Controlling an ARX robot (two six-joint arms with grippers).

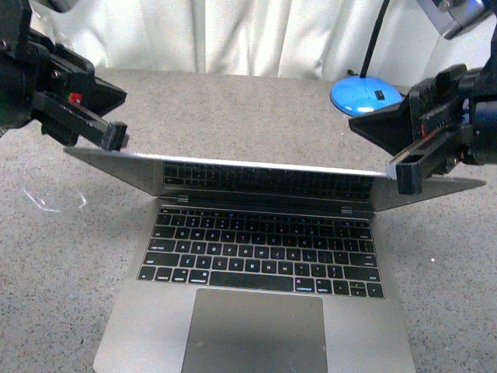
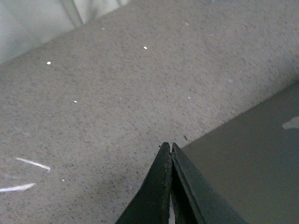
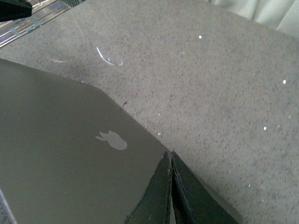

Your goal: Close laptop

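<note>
Half-shut laptop [image 1: 256,311] lies on speckled grey table [image 1: 233,109] before white curtain [image 1: 233,35].

I see the laptop [image 1: 373,326] in grey-silver. Its keys [image 1: 260,252] are black with white lettering, and the trackpad [image 1: 256,330] is a plain, slightly darker grey. On my right wrist feed the lid [image 3: 51,158] reads a dull olive-grey with a pale logo [image 3: 112,140]. The table [image 1: 256,109] is grey-beige with a fine dark speckle, a few bright white dots and some white curved streaks [image 1: 46,202]. The curtain [image 1: 256,35] is white. The lamp [image 1: 365,95] has a bright blue base and a black stem. The left gripper [image 1: 116,137] and right gripper [image 1: 408,175] are both black. The left one has a small red dot and the right one some red marks.
</note>
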